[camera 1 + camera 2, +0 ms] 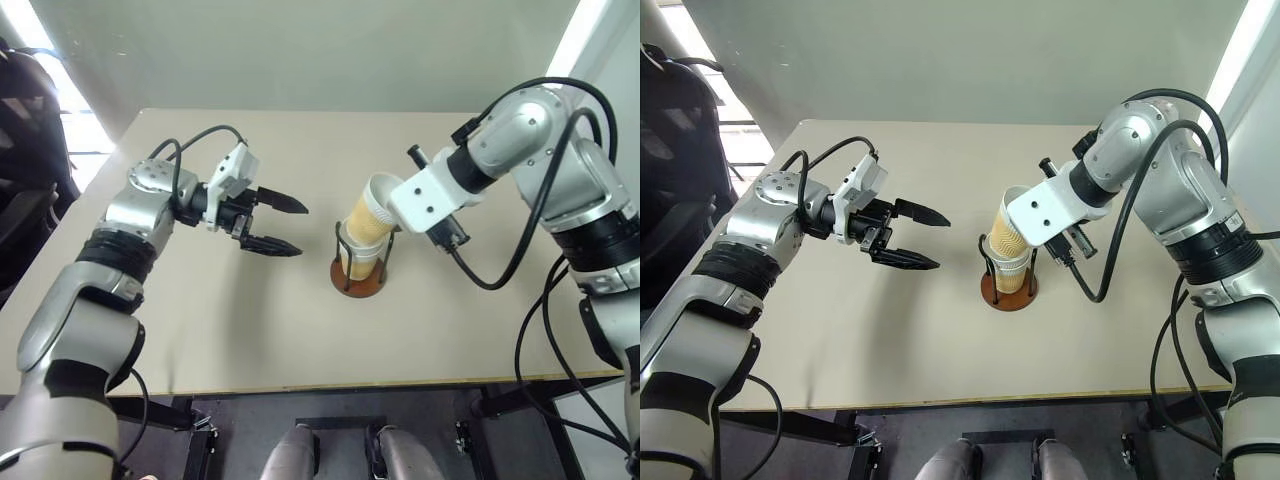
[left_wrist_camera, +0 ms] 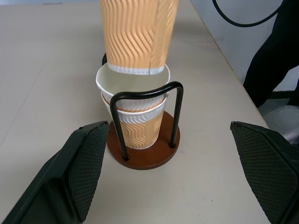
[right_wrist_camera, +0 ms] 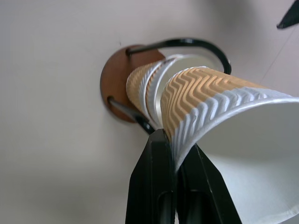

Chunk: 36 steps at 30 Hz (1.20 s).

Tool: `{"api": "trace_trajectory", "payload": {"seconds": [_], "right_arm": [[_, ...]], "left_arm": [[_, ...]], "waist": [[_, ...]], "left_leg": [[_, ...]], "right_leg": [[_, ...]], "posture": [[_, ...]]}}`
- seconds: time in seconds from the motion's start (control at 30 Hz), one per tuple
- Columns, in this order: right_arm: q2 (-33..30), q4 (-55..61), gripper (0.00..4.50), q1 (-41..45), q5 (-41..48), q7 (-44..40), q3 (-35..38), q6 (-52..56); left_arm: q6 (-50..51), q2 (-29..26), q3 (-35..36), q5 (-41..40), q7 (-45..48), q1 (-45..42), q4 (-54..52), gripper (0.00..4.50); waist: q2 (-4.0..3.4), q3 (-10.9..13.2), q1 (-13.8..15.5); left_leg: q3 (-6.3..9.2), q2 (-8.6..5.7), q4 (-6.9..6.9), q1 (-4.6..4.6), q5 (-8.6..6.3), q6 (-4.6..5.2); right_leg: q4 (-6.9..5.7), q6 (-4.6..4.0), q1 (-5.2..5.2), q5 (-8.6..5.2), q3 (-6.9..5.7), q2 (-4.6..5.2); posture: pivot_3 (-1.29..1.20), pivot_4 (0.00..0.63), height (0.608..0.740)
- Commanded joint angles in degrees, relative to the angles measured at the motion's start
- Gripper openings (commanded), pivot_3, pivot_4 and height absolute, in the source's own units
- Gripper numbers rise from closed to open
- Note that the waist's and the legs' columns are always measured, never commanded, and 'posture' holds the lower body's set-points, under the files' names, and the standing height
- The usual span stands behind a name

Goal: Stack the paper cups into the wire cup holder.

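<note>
Cups (image 2: 135, 119) already sit nested upright inside the wire cup holder (image 1: 358, 270), which stands on its round brown base near the middle of the bench (image 1: 200, 330). A third cup (image 1: 372, 212) is at the holder's top, its narrow bottom entering the nested stack and its long axis tilted, the open mouth leaning up and to the right. The right gripper (image 3: 174, 144) is closed tight on that cup's rim, one finger inside the wall and one outside. The left gripper (image 1: 285, 225) hovers above the bench to the left of the holder, well apart from it, its fingers spread wide with nothing between them, pointing right toward the cups.
</note>
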<state>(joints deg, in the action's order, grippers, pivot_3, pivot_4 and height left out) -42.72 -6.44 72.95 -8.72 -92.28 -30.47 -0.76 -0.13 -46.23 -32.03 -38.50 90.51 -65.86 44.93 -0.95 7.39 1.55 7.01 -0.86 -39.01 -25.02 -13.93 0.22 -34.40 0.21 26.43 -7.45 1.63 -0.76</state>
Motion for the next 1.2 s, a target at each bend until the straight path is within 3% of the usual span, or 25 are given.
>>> {"api": "trace_trajectory", "payload": {"seconds": [0.03,1.2], "right_arm": [[0.84,-0.23,0.02,0.64,-0.63,-0.22,0.44,-0.95],[4.20,-7.44,0.02,0.70,-5.59,0.03,0.65,-9.17]], "left_arm": [[-0.23,-1.19,0.84,-1.04,1.99,0.13,-1.57,4.50],[2.60,-2.88,6.75,-2.30,1.99,-0.93,-1.34,4.50]], "waist": [[0.00,0.00,-0.01],[0.00,0.00,-0.14]], "left_leg": [[0.00,0.00,-0.02,0.00,0.00,0.00],[0.03,0.00,0.01,0.04,0.14,-0.23]], "right_leg": [[-0.02,-0.01,0.00,0.00,0.00,0.00],[-0.49,-0.25,0.17,-0.15,-0.02,0.00]], "posture": [[0.00,0.150,0.740],[0.00,0.150,0.740]]}}
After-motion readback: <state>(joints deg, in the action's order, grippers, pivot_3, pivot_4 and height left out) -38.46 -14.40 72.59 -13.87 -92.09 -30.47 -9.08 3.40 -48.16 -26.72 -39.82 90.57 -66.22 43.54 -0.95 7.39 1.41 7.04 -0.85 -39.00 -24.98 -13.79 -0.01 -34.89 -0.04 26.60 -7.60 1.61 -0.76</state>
